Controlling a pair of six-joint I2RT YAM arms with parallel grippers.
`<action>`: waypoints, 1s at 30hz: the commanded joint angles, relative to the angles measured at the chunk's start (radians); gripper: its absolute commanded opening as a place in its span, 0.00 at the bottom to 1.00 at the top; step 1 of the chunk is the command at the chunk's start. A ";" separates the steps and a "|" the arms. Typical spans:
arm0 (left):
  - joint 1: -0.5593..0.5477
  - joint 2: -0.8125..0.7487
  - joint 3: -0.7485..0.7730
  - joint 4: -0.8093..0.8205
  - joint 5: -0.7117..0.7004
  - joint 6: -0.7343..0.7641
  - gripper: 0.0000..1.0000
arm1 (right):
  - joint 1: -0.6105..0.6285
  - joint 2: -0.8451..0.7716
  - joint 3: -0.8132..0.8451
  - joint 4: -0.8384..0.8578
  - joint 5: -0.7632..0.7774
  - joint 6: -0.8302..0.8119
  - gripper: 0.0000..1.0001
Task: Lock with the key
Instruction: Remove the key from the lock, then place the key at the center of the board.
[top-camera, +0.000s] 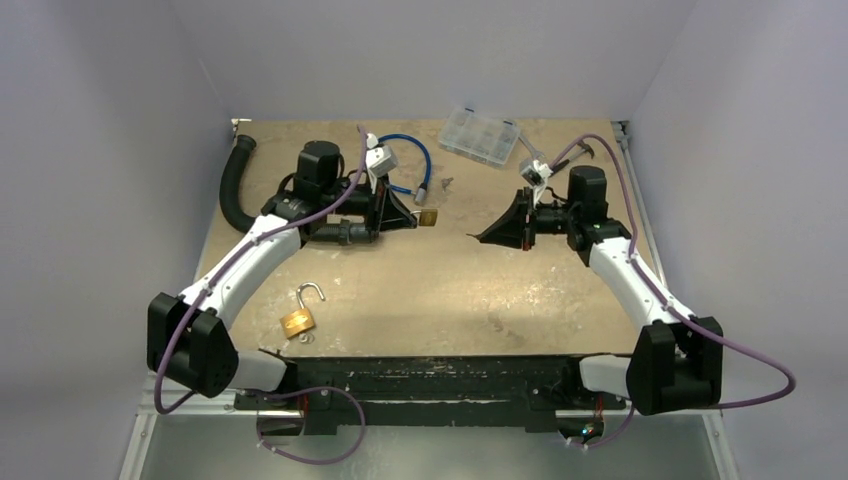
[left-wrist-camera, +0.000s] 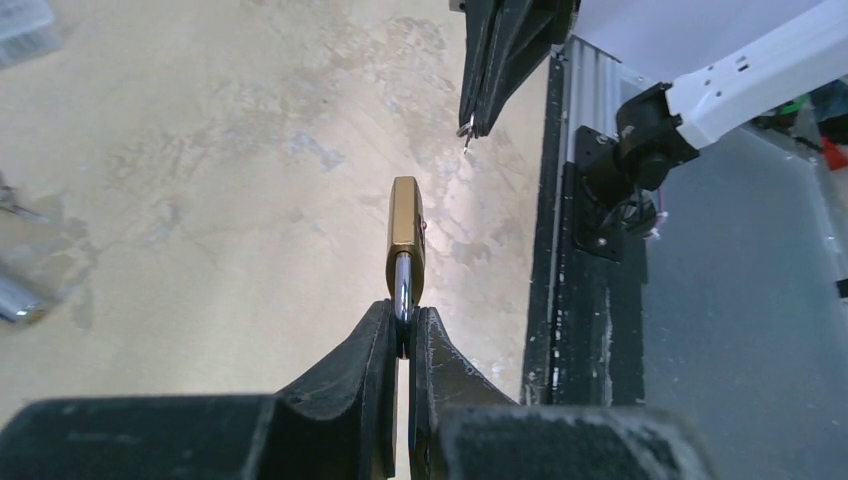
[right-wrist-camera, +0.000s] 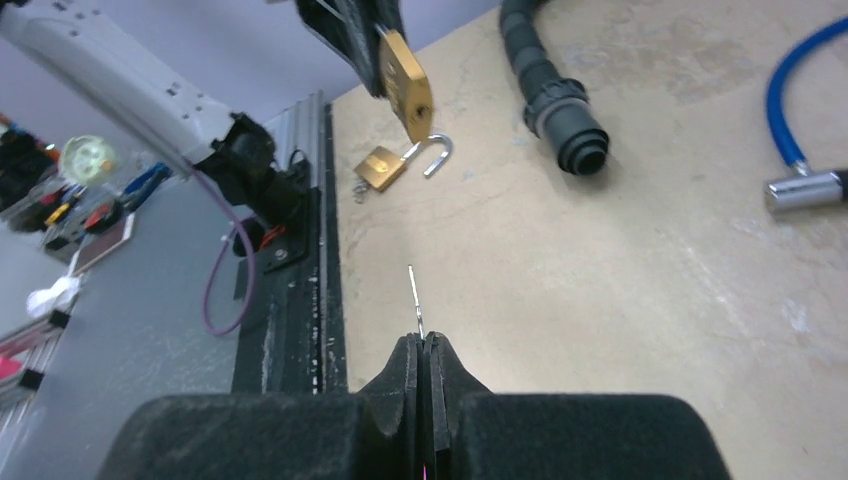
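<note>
Padlock (left-wrist-camera: 405, 225) (shackle (left-wrist-camera: 402, 285) pinched by left hand (left-wrist-camera: 403, 325)) points toward key (right-wrist-camera: 414, 295) clamped by right hand (right-wrist-camera: 421, 345).

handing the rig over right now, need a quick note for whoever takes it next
Grippers: the left gripper is shut on the shackle of the brass padlock, held above the table. The right gripper is shut on the key, aimed toward the lock but apart from it.
Done: both items in hand.
Left: insert the key and turn it.
A second padlock lies open near the left arm's base.
</note>
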 joint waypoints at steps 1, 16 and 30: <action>0.012 0.055 0.113 -0.095 -0.040 0.165 0.00 | -0.027 -0.014 -0.038 0.100 0.107 0.119 0.00; -0.002 0.464 0.438 -0.496 -0.131 0.449 0.00 | 0.042 0.185 -0.061 0.406 0.559 0.348 0.00; -0.005 0.520 0.426 -0.443 -0.133 0.397 0.00 | 0.139 0.568 0.102 0.472 0.679 0.421 0.00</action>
